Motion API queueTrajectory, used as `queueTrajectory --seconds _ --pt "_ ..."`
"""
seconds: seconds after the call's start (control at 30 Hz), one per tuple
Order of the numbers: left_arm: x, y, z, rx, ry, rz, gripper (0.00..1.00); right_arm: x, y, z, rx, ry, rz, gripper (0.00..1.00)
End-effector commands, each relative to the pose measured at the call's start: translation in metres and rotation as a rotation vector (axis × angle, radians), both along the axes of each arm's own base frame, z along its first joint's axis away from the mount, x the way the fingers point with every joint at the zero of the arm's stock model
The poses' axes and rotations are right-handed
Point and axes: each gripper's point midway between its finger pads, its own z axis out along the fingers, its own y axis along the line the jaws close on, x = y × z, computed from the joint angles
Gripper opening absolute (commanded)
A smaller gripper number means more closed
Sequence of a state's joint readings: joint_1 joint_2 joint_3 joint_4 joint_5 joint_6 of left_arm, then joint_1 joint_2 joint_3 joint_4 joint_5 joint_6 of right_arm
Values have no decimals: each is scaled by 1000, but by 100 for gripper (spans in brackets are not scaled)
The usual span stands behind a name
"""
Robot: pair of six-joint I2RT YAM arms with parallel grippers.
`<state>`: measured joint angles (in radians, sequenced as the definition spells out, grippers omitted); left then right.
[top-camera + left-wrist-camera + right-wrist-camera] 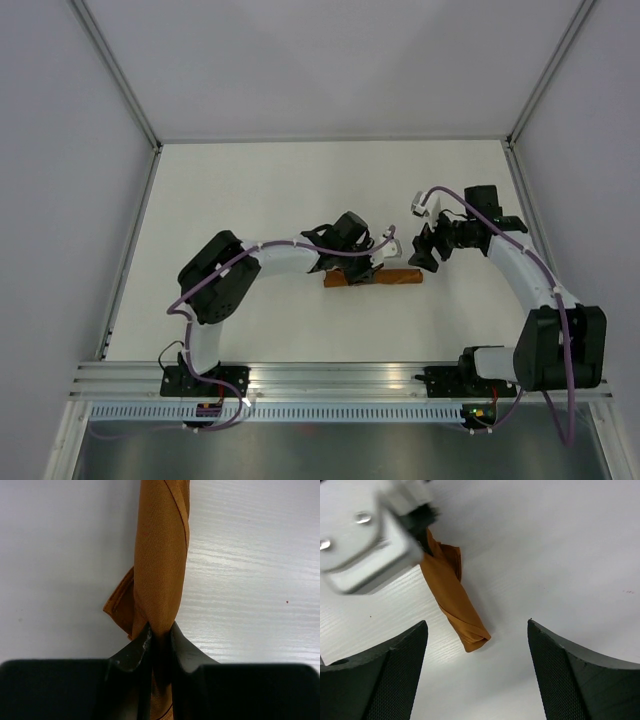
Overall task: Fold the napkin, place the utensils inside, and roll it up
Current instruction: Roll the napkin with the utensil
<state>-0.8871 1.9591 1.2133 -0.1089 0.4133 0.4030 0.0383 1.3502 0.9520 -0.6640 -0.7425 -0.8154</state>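
The napkin (396, 278) lies as a tight rust-orange roll in the middle of the white table, running left to right. My left gripper (362, 270) is shut on the roll near its left part. In the left wrist view the two dark fingers (142, 645) pinch the napkin (161, 555), and a loose corner sticks out to the left. My right gripper (426, 250) hangs open just above the roll's right end. In the right wrist view the napkin (451, 600) ends between its wide-apart fingers (405, 655), touching neither. The utensils are hidden.
White walls with metal corner posts (135, 100) close in the table at the back and sides. An aluminium rail (330, 378) carrying both arm bases runs along the near edge. The left arm's grey wrist housing (365, 545) sits over the roll's far part.
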Motion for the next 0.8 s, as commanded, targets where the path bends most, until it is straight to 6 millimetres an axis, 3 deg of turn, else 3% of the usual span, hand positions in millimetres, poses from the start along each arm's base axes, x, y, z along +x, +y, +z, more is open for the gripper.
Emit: queueTrajectory --seconds 0.0,0.07,0.3,0.53,0.77 --pt "-49 34 -48 167 338 1 8 -11 9 22 55 -168 75 85" --pt "-56 35 -49 175 397 -10 8 -18 11 29 55 -229 88 85" --pt "-64 34 -58 206 552 -15 8 -42 16 -5 -38 -267 144 85" --pt "-66 36 -61 215 618 -5 8 -47 35 -36 -151 -351 185 85" --pt "-66 34 -59 208 660 -8 8 -51 51 -59 -188 -293 246 84"
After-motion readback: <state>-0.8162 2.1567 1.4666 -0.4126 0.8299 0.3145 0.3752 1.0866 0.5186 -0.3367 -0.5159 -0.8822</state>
